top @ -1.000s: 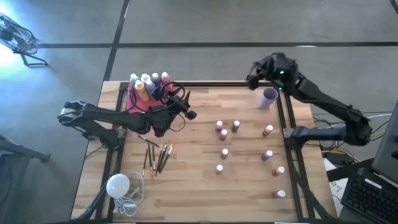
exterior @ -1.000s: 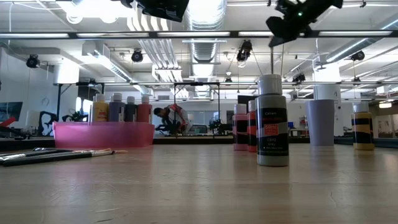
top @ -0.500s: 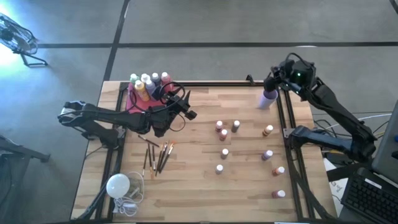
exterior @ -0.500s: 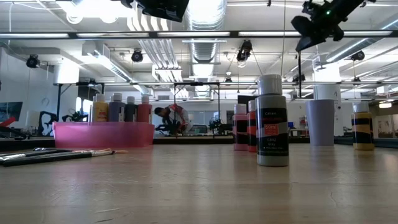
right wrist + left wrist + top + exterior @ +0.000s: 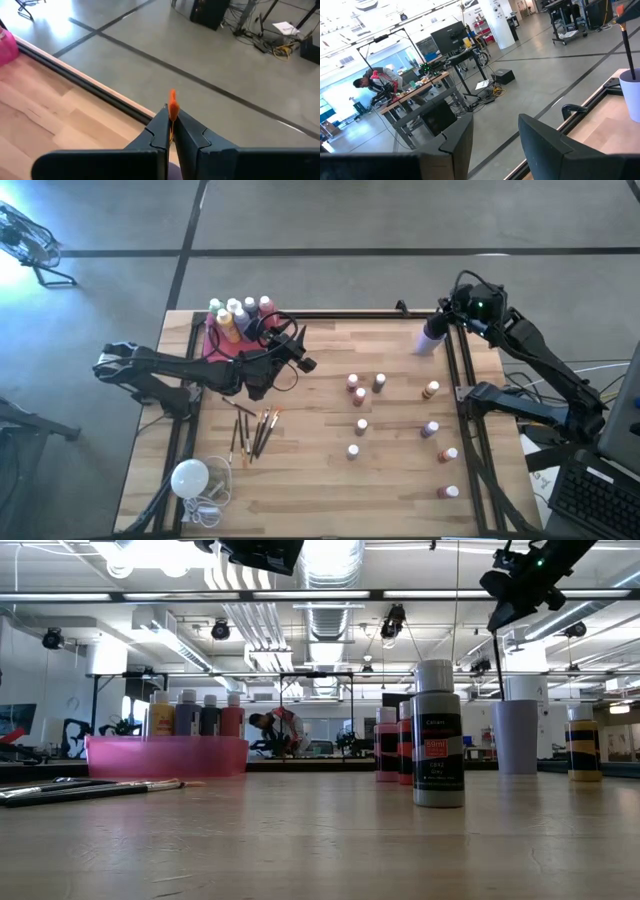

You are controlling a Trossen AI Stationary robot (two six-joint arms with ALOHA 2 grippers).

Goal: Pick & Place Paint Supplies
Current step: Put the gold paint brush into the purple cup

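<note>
While bottles (image 5: 238, 310) fill the pink tray (image 5: 212, 343), a brush (image 5: 172, 107) enters the cup (image 5: 432, 338).

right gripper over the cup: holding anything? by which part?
Yes. The right gripper is shut on a thin paintbrush, pinched just below its orange tip, above the lavender cup. Left gripper holds nothing.

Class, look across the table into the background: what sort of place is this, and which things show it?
Probably a large robotics lab or workshop: exposed ceiling ducts, bare concrete floor, and workbenches with monitors.

brush shaft (image 5: 171, 131) hidden between right pincer (image 5: 171, 134) fingers, cup (image 5: 632, 93) cut by edge
</note>
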